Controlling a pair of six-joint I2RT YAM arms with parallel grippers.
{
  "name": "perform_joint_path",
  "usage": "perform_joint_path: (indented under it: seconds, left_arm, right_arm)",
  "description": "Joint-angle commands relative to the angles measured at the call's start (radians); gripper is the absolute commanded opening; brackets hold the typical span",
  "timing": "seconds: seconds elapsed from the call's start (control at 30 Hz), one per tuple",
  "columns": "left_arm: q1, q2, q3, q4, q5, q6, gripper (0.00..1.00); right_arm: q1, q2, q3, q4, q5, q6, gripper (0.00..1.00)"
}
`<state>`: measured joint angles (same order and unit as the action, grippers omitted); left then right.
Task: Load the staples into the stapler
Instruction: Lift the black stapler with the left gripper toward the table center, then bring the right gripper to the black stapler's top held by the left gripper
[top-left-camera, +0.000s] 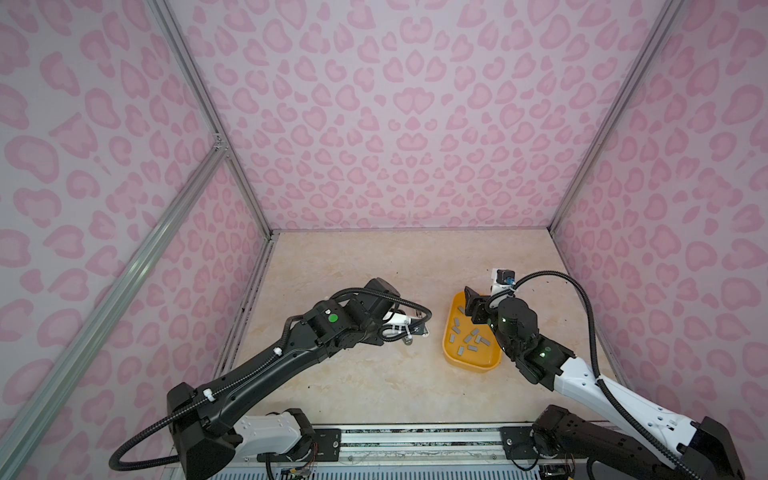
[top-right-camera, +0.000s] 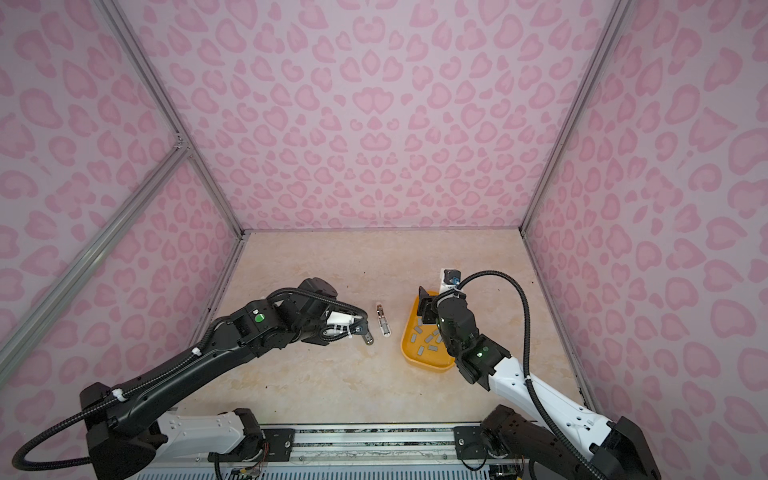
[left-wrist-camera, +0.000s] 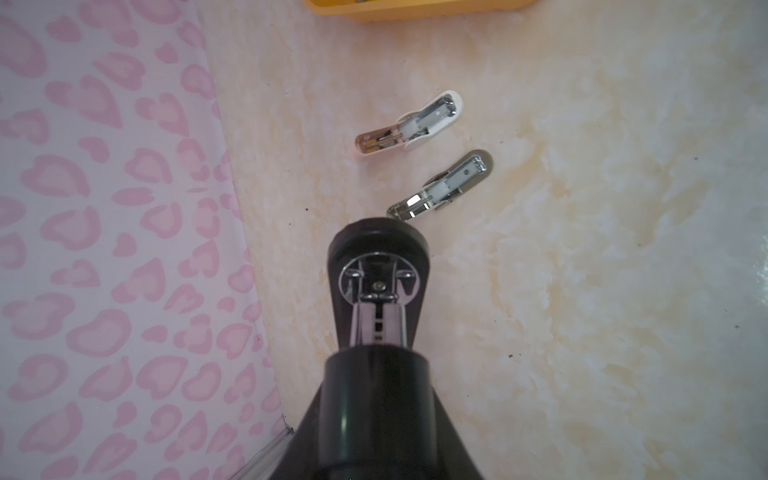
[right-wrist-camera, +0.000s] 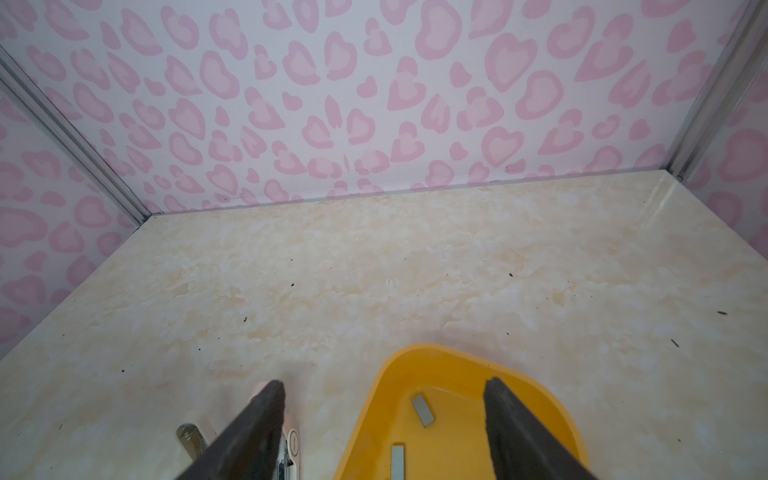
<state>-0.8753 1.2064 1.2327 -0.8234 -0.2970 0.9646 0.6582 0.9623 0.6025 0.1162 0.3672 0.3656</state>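
The step in hand looks like fetching a strip. The right gripper (right-wrist-camera: 384, 382) hangs released, jaws wide, over the far end of the yellow tray (top-left-camera: 469, 366), which sits right of centre on the table (top-right-camera: 332, 386). The left gripper (top-right-camera: 360, 331) is clenched, apparently on a black stapler (left-wrist-camera: 378, 266), left of the tray. Its metal magazine rail is bared and I see no strip in it.

The staples (top-left-camera: 469, 338) are about ten short flat grey strips scattered loose over the tray floor at mixed angles, none stacked. Two lie just under the right jaws (right-wrist-camera: 423, 409).

Next, I judge, the right gripper must drop onto one strip that lies apart from the others and pinch it across its narrow sides. The strips are thin and flat against the floor, so a slip seems likely.

A white stapler (left-wrist-camera: 409, 126) and a silver stapler (left-wrist-camera: 440, 185) lie open between the arms, just left of the tray.
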Motion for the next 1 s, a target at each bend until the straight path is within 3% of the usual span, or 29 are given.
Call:
perform_joint_path:
  seconds: [0.0, 0.2, 0.43, 0.63, 0.77, 0.97]
  left_arm:
    - [0.007, -0.079, 0.018, 0.179, -0.003, -0.141, 0.04]
    - [0.007, -0.319, -0.202, 0.541, 0.061, -0.508, 0.04]
    - [0.007, -0.514, -0.571, 0.848, 0.005, -0.725, 0.03]
    - [0.007, -0.515, -0.767, 0.984, 0.038, -0.722, 0.03]
    - [0.006, -0.452, -0.763, 0.984, 0.105, -0.696, 0.03]
    - [0.006, -0.452, -0.790, 1.002, 0.129, -0.690, 0.03]
  right_arm:
    - [-0.003, -0.010, 0.019, -0.032, 0.019, 0.050, 0.72]
    - [-0.006, -0.025, 0.005, -0.015, -0.088, 0.039, 0.68]
    - [0.009, -0.003, 0.002, 0.056, -0.295, -0.015, 0.59]
    - [0.108, 0.081, 0.040, 0.112, -0.426, -0.107, 0.58]
    - [0.199, 0.141, 0.084, 0.119, -0.487, -0.162, 0.58]
    - [0.208, 0.179, 0.082, 0.161, -0.615, -0.158, 0.59]
